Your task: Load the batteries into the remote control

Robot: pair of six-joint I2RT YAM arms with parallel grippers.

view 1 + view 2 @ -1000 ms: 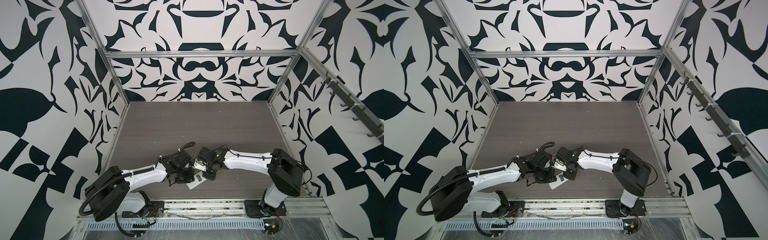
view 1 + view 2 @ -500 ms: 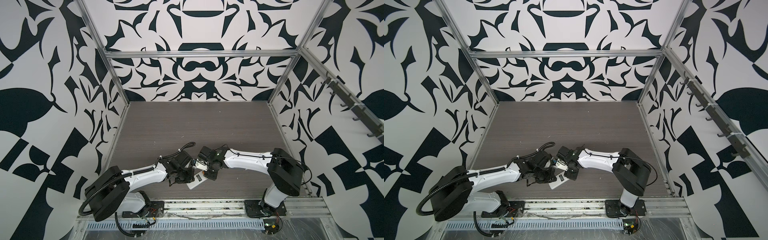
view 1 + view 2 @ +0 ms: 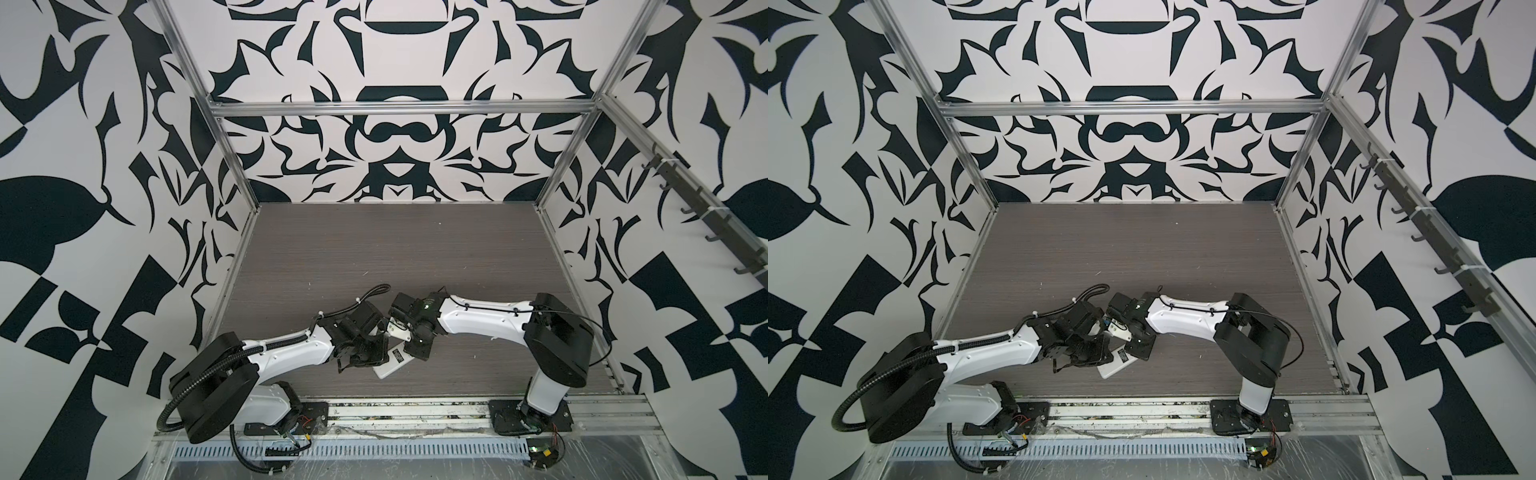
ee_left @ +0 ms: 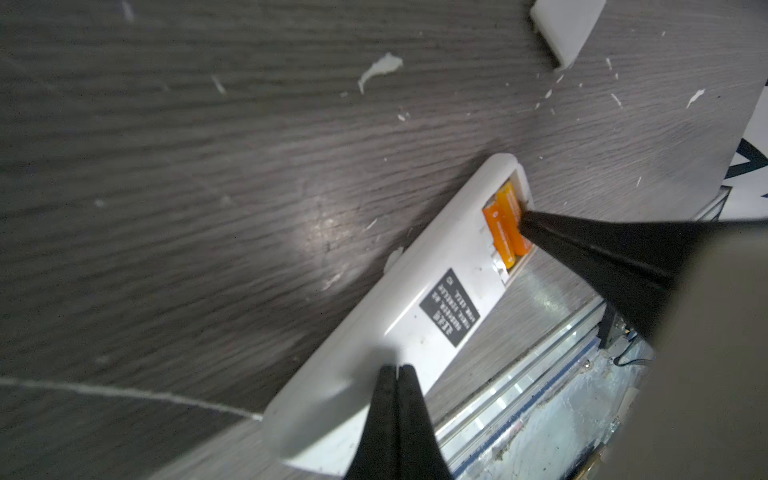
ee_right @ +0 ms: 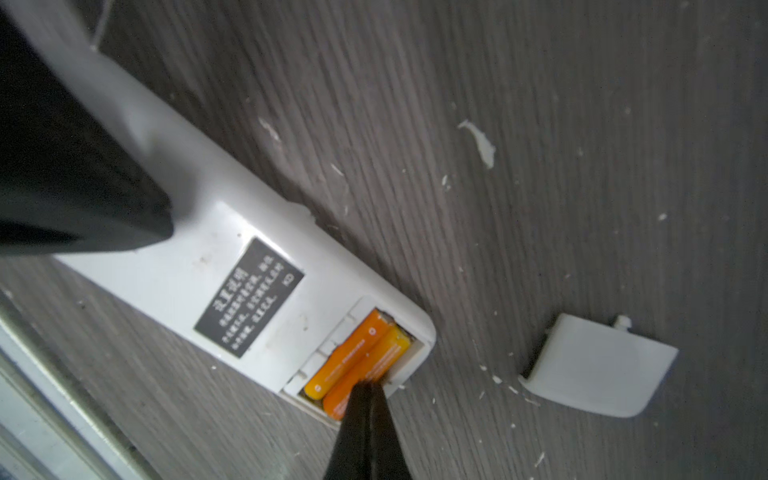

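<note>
Over the last second very little has changed. Both arms hold nearly the same crouched pose over the remote control [image 3: 392, 362] in the top views. The right wrist seems to have shifted only slightly, though at that size I cannot be sure. I read this as a pressing or seating step rather than a carry.

The left end effector [image 4: 398, 370] is pinched shut with nothing between its fingers. Its tip bears down on the plain white back of the remote control [image 4: 415, 316], at the end away from the battery bay, apparently to pin it to the table [image 4: 208, 166]. The dark label lies between that tip and the bay.

The right end effector [image 5: 365, 386] is also closed and empty. Its tip rests on the nearer of the two batteries [image 5: 361, 361], about midway along its length.

The open bay holds both orange batteries side by side, crosswise. The one further from the right tip sits low in its slot. The one under the tip looks slightly proud, so it may not be fully seated.

The battery cover [image 5: 598, 374] lies loose on the table, just beyond the bay end of the remote and apart from it, with white flecks scattered around. Loading seems nearly done. What likely remains is a final push on the nearer battery and refitting the cover.
</note>
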